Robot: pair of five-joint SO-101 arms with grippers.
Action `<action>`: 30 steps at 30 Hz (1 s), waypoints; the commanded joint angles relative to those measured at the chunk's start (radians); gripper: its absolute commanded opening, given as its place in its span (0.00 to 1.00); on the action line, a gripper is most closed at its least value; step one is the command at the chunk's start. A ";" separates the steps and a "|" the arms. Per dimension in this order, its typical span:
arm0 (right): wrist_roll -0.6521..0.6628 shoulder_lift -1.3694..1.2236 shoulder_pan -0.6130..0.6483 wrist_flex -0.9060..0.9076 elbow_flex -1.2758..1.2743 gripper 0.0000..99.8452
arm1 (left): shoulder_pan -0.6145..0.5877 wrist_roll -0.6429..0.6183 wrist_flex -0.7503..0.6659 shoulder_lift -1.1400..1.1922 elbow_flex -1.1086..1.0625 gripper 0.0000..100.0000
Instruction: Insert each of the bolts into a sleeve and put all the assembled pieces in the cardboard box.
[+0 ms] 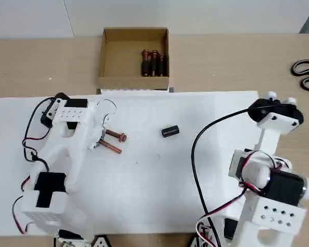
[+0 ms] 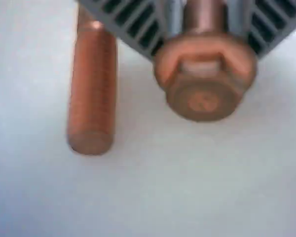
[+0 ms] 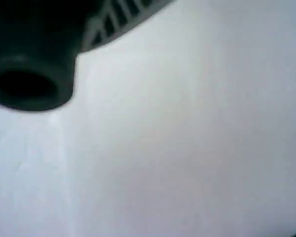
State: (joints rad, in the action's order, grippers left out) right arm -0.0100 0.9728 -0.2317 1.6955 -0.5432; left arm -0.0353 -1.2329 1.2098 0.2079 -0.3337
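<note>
— Start at the left claw (image 1: 99, 135). What is it doing?

— It is clenched on a bolt (image 2: 204, 84). Ribbed jaws sit on either side of the shank, and the head sticks out past them. A second bolt (image 2: 91, 94) lies just beside it on the sheet, with its threaded end pointing the way the held head points.

— And the right claw (image 3: 59, 34)?

— It is grasping a black sleeve (image 3: 29, 81), open end outward, lifted off the sheet (one ribbed jaw shows beside it).

— Is there anything between the two arms?

— A loose sleeve (image 1: 170, 131) lies on its side about midway between them. It sits well apart from the two bolts and nothing touches it.

— What about the cardboard box (image 1: 107, 62)?

— It is open and sits at the far side, just past the sheet's edge. Three assembled pieces (image 1: 153, 63) lie side by side in its right half, copper heads showing above dark sleeves. Its left half is bare cardboard.

— How far is the box from the left claw?

— It lies beyond it and a little to the right, clearly apart from the claw.

— And the surface?

— A white sheet (image 1: 159, 190) covers the near part of a light wooden table (image 1: 41, 67), and both arms stand on it. A pair of scissors (image 1: 306, 73) rests on the bare wood at the far right edge.
</note>
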 commanded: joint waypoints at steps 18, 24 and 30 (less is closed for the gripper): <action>-0.005 0.016 -0.001 -0.022 0.046 0.00 | -0.006 0.582 0.282 -0.325 0.415 0.01; 0.017 0.016 0.008 -0.022 0.172 0.00 | 0.014 0.740 0.272 -0.526 0.417 0.01; 0.041 0.041 0.056 -0.015 0.256 0.00 | 0.020 0.833 0.275 -0.713 0.414 0.01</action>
State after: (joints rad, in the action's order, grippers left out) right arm 0.0176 0.9835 -0.1964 1.6955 -0.3636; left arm -0.0199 -0.4289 1.4906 -0.3966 0.0299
